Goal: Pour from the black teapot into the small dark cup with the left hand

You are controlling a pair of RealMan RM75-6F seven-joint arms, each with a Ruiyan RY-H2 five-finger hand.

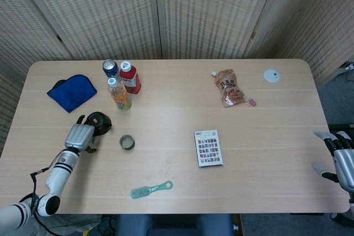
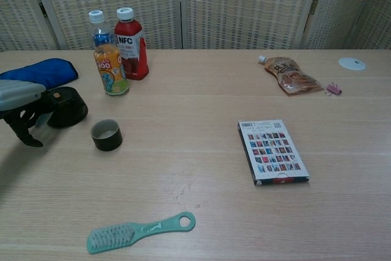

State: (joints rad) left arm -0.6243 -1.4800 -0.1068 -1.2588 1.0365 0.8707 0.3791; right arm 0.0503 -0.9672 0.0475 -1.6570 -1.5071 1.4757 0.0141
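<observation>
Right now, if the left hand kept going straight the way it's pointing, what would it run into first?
The black teapot. The left hand points up the table and its fingers already reach the pot's near side; whether they grip it is unclear. The orange bottle stands farther on, slightly right.

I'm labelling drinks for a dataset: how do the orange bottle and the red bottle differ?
The orange bottle is slimmer, holds orange liquid and has a blue cartoon label; the red bottle is wider, holds red liquid and reads NFC. The orange bottle stands nearer the camera, the red bottle behind it. Both stand upright with white caps.
</observation>
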